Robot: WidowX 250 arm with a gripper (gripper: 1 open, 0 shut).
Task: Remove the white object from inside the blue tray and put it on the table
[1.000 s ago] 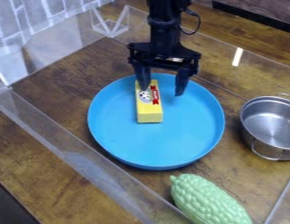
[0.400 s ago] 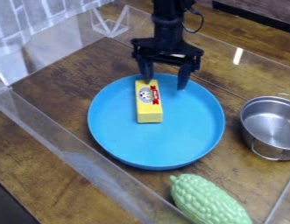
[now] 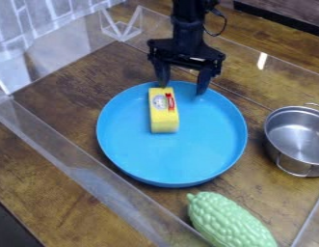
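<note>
The white object (image 3: 163,109) is a small yellow block with a white-and-red label on top, lying inside the blue tray (image 3: 188,154), toward its upper left. The tray is a large round blue dish resting on the dark wooden table (image 3: 71,101). My gripper (image 3: 182,83) hangs from the black arm above the tray's far rim, just beyond the block. Its two dark fingers (image 3: 161,74) are spread apart and hold nothing.
A small steel pot (image 3: 297,140) stands at the right edge of the table. A bumpy green gourd (image 3: 230,222) lies near the front, below the tray. Clear plastic walls (image 3: 59,164) run along the left and front sides.
The gripper has risen and drawn back toward the tray's far rim, away from the block. It stayed open. The block has moved slightly toward the far rim.
</note>
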